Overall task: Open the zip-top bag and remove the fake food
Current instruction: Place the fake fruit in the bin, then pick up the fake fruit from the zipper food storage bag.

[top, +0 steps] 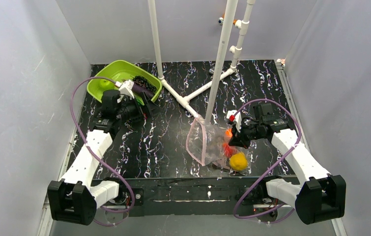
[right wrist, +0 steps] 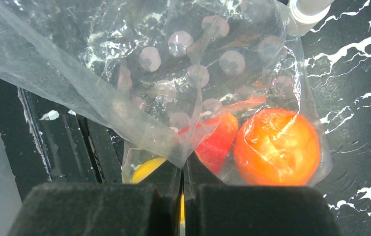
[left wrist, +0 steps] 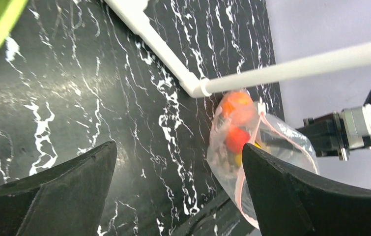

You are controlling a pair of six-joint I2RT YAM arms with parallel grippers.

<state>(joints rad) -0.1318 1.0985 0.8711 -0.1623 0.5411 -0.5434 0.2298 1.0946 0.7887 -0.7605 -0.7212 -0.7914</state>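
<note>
Your clear crinkly zip-top bag w/ pink zip strip lies right of centre, near the table's front edge, its far end touching the white pipe frame. The right wrist view shows the right gripper pinched tight on the bag's film, w/ an orange fruit, red piece and yellow lemon inside. The left gripper has its jaws spread wide, holding nothing, just beside the lime-green tray at far left. There's bare black marbled tabletop btwn the arms.
</note>
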